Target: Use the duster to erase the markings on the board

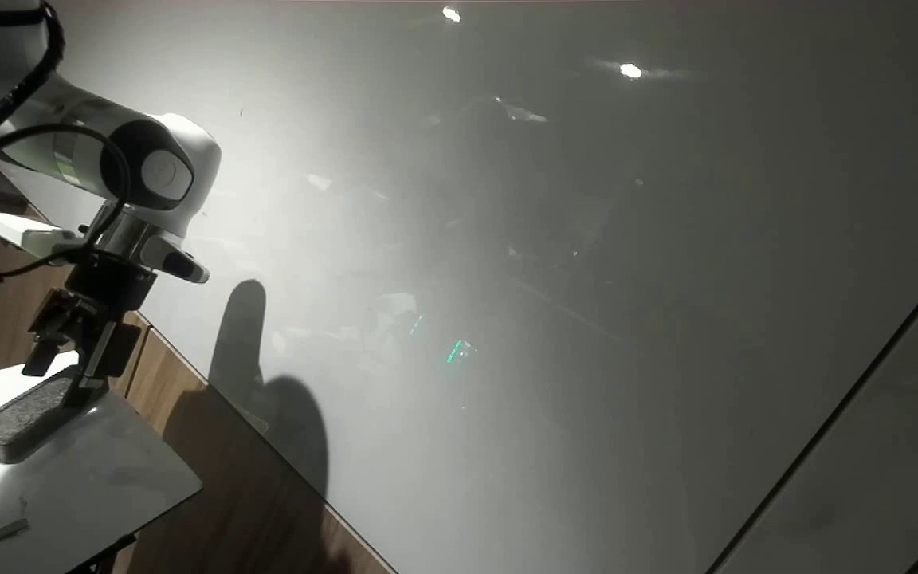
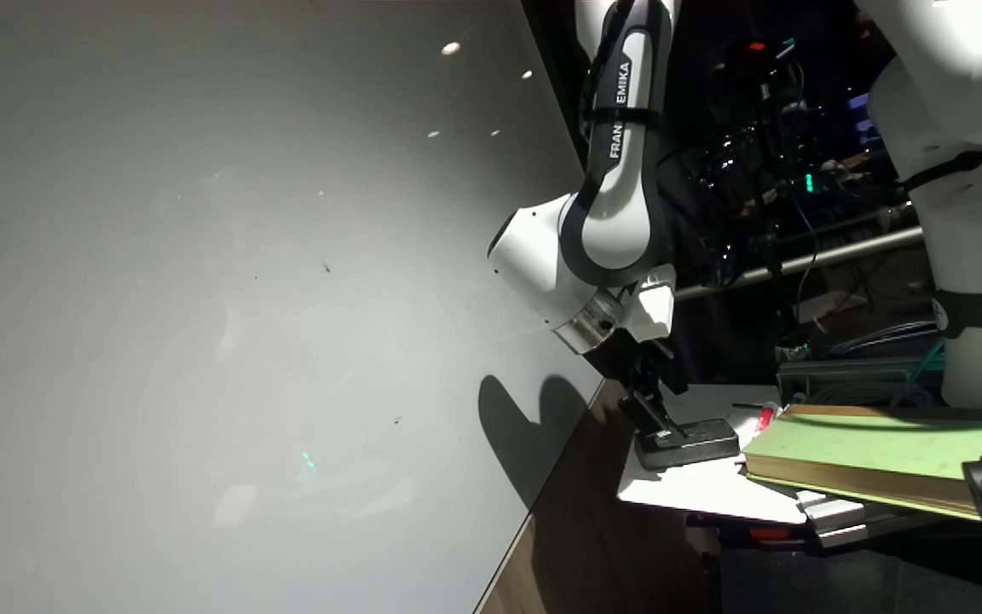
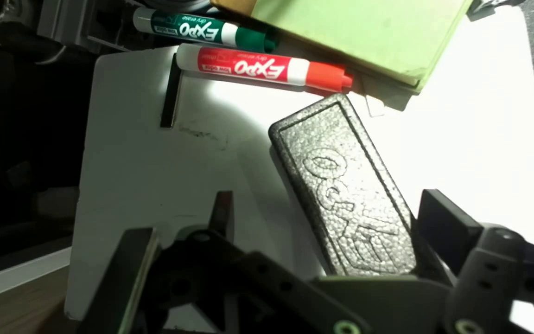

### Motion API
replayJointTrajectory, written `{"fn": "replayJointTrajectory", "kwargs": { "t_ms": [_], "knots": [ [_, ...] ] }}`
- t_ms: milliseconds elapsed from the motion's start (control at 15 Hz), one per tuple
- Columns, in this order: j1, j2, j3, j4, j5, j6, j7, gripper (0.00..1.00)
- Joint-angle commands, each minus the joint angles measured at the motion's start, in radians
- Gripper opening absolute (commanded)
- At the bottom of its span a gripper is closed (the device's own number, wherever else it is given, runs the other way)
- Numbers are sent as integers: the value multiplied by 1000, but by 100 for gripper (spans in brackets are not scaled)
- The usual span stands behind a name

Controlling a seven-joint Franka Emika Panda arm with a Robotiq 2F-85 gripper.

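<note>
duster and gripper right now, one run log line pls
duster: on table, off board | gripper: open at duster's end, contact unclear | wiping: not underway | board: no words legible

Red marker (image 3: 264,69) on a white table (image 3: 128,162), just beside a green marker (image 3: 205,31) and a green book (image 3: 373,35).

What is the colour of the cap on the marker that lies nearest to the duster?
Red, leaning to orange; the cap shows best in the wrist view.
</note>
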Motion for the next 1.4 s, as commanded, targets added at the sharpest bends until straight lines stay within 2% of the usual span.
{"fn": "replayJointTrajectory", "kwargs": {
  "t_ms": [0, 333, 667, 1000, 1333],
  "knots": [
    [21, -81, -4, -19, 20, 22, -14, 100],
    [47, -224, 24, -30, 56, 22, -26, 100],
    [70, -279, 55, -74, 76, 70, -73, 100],
    [77, -289, 83, -148, 30, 210, -110, 100],
    [35, -234, 82, -168, -85, 320, -108, 100]
  ]
}}
